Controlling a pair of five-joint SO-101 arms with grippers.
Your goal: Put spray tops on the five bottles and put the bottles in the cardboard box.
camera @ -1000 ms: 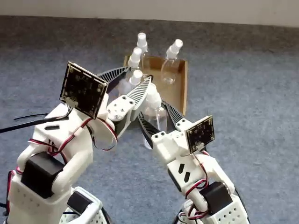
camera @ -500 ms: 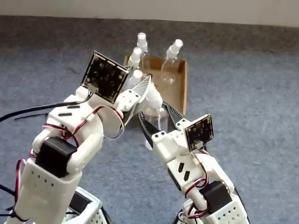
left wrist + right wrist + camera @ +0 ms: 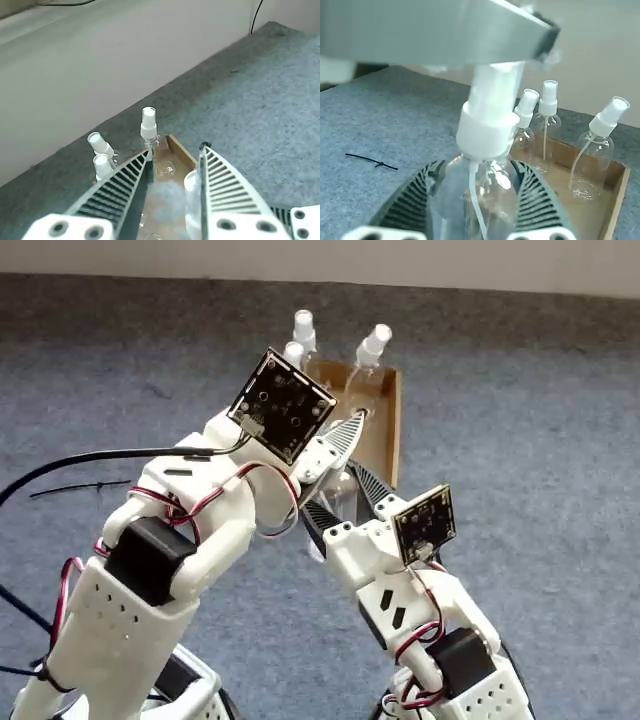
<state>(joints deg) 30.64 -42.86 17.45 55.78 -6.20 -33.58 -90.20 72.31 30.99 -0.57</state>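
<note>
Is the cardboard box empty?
No, clear bottles with white spray tops stand upright inside the cardboard box.

High overview; wrist closeups, cardboard box [image 3: 386, 436] shared

Just the background stuff here

Grey-blue carpet [image 3: 530, 420] covers the whole surface and runs up to a pale wall [image 3: 420, 258] at the back. A thin black zip tie [image 3: 60, 489] lies flat on the carpet, and a dark cable [image 3: 255, 16] hangs down the wall.
</note>
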